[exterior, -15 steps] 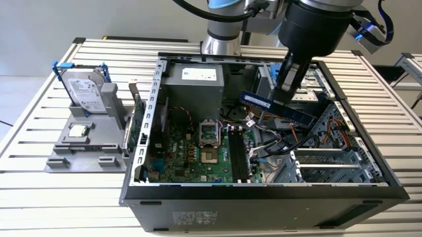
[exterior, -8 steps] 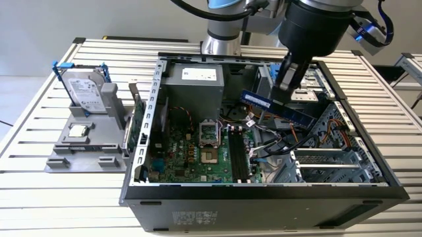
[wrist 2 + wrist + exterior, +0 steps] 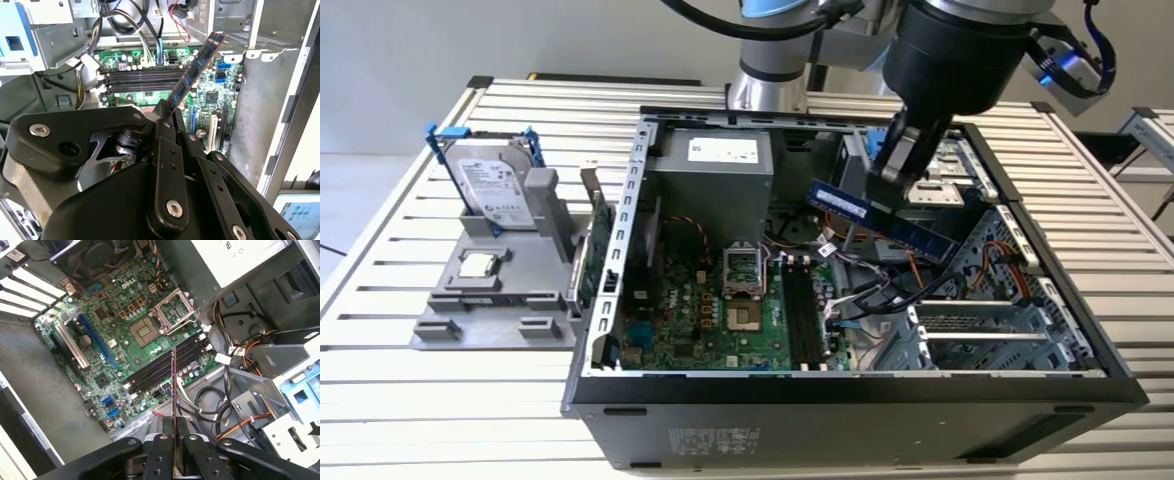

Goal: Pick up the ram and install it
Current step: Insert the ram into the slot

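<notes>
The ram [image 3: 881,218] is a long dark blue stick, held tilted in the air above the open computer case [image 3: 854,385]. My gripper [image 3: 897,172] is shut on its upper edge. In the second wrist view the ram [image 3: 192,72] juts out from between the fingers [image 3: 162,120] over the motherboard. In the first wrist view the ram [image 3: 173,390] appears edge-on, clamped between the fingers [image 3: 162,447]. The dark memory slots [image 3: 803,315] lie on the green motherboard [image 3: 707,320] below and towards the exterior view's left of the stick; they also show as memory slots [image 3: 165,365] and memory slots [image 3: 142,80].
A grey fixture [image 3: 494,290] on the slatted table holds a silver hard drive in a blue bracket [image 3: 494,185] and a small processor chip [image 3: 480,265]. Inside the case are the power supply [image 3: 714,175], loose cables [image 3: 867,290], the processor socket [image 3: 740,265] and a drive cage [image 3: 987,320].
</notes>
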You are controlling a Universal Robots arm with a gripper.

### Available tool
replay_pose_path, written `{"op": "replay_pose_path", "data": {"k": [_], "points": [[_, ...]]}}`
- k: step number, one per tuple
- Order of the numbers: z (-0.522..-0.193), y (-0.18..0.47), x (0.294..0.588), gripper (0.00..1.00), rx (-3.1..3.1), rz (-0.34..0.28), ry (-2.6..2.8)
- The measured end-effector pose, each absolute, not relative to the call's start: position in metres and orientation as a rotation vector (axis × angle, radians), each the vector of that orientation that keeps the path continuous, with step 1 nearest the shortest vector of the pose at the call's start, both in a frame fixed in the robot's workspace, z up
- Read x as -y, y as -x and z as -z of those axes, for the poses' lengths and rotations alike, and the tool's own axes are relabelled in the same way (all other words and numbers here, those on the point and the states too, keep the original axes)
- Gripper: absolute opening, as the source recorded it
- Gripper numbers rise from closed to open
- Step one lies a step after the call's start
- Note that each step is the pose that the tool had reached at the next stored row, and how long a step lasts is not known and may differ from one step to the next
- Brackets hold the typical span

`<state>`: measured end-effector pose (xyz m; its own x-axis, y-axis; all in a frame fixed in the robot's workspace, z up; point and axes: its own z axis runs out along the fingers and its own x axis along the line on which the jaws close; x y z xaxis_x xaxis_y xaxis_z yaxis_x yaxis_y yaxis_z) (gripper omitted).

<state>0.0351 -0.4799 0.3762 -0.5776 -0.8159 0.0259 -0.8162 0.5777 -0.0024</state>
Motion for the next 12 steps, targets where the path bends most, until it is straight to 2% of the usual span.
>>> {"op": "replay_pose_path", "data": {"k": [12], "points": [[-0.3760, -0.0351, 0.4799, 0.00, 2.825, -0.020, -1.322]]}}
